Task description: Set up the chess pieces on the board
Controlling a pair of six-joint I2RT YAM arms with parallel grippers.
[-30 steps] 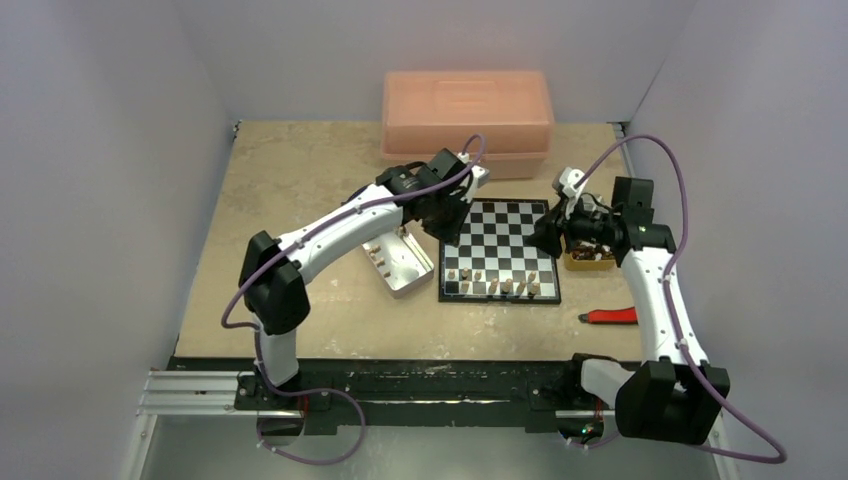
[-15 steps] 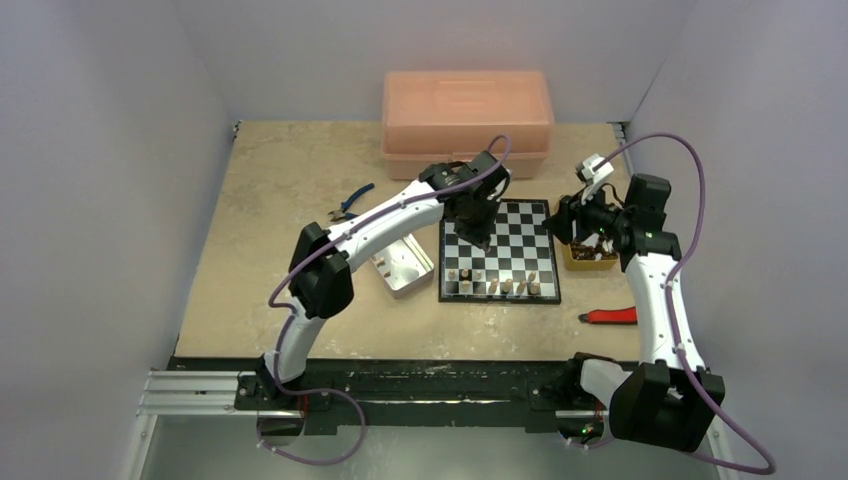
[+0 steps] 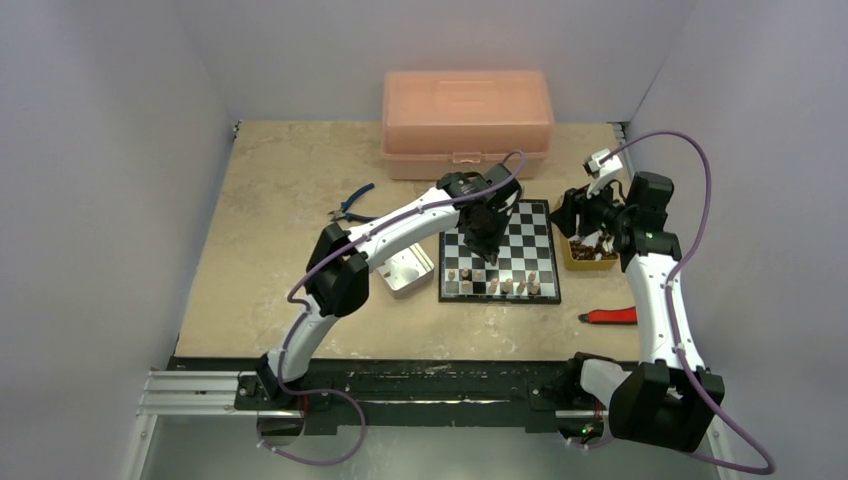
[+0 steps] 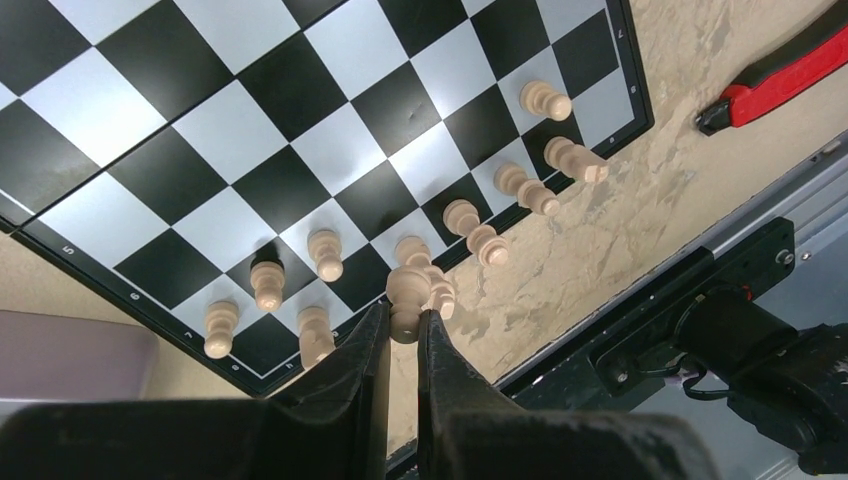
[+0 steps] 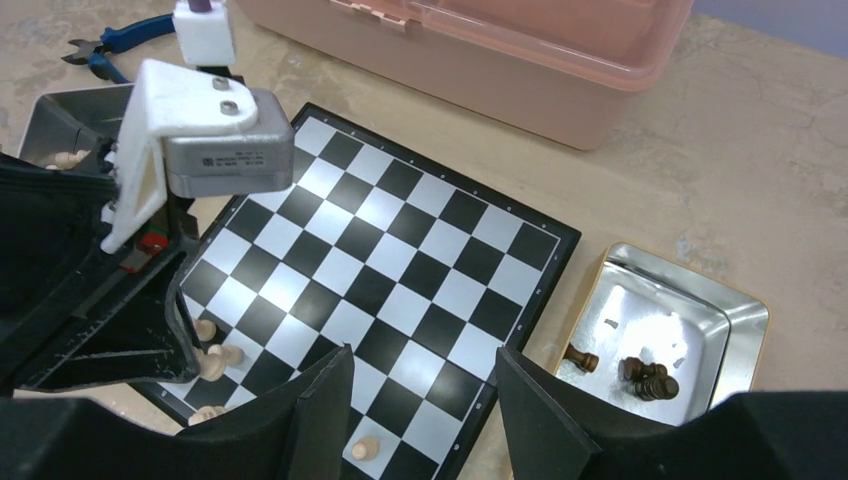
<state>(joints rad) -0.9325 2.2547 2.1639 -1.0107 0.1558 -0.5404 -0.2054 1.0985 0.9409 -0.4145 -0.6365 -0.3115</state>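
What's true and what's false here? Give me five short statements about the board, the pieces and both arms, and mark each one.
1. The left fingers are shut on a tan piece. True.
2. The right fingers grip something. False: they are open and empty.
3. The tan pieces on the board all stand in the rows nearest the arms. True.
4. Dark pieces stand on the board. False: they lie in the tin beside it.
5. The pink box has its lid open. False: it is closed.
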